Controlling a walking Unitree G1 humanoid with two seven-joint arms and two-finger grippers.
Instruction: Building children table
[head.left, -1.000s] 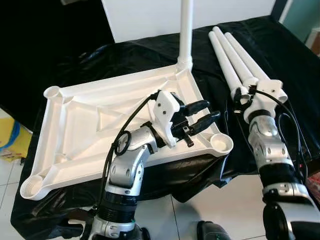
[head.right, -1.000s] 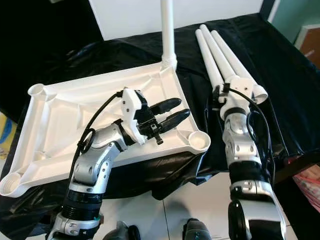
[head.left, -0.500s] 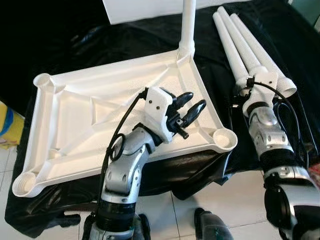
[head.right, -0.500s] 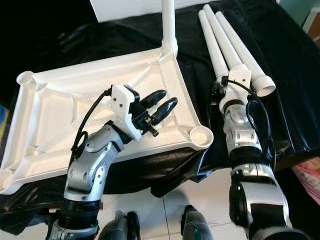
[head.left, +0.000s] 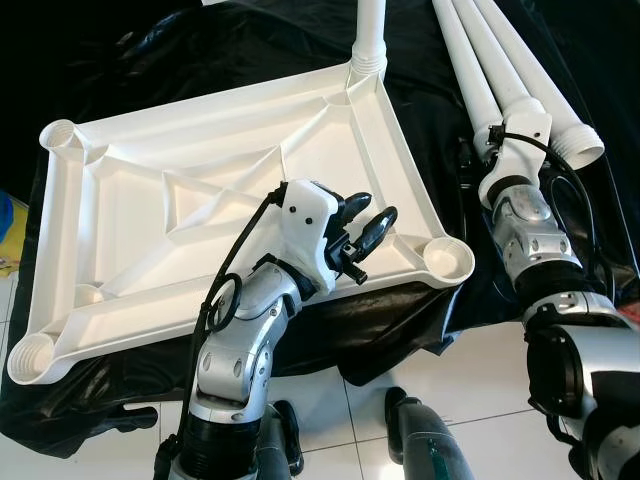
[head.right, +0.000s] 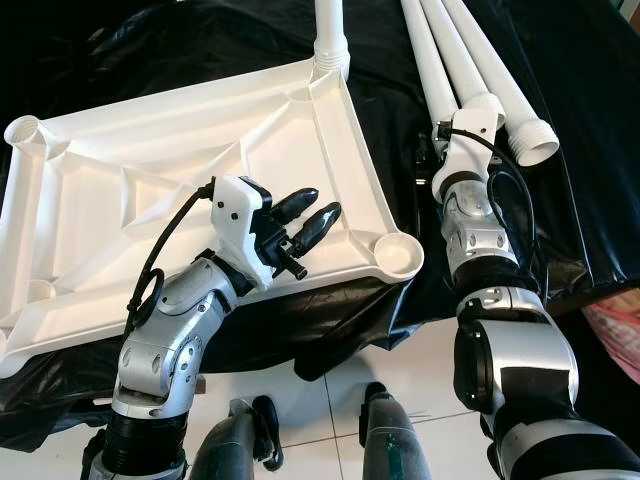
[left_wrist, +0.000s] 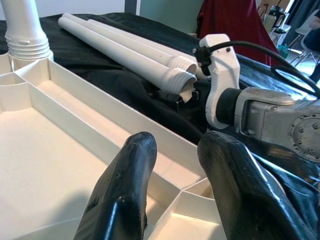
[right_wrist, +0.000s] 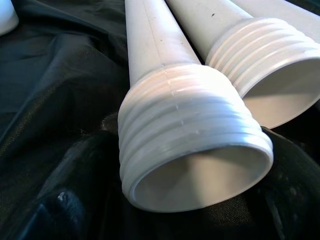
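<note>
The white tabletop (head.left: 180, 130) lies upside down on the black cloth, with one white leg (head.left: 368, 40) standing screwed into its far right corner socket. Three loose legs (head.left: 495, 60) lie side by side to its right. My left gripper (head.left: 365, 212) hovers open over the tabletop's right rim (left_wrist: 100, 117), short of the front right socket (head.left: 450, 260), with nothing between its fingers (left_wrist: 132, 165). My right gripper (head.left: 480, 150) sits at the threaded end of the nearest loose leg (right_wrist: 165, 75), whose open end is close before the wrist camera. A second threaded leg (right_wrist: 260, 60) lies beside it.
The black cloth (head.left: 440, 120) drapes over the table's front edge to the white tiled floor (head.left: 480, 400). A yellow and blue object (head.left: 5, 235) sits at the far left. A red cloth (left_wrist: 225, 20) hangs beyond the table.
The camera has moved closer and tilted down, shifting the whole scene. My left gripper has drawn back a little from the right rim and its fingers are still open. The right arm stays at the leg end.
</note>
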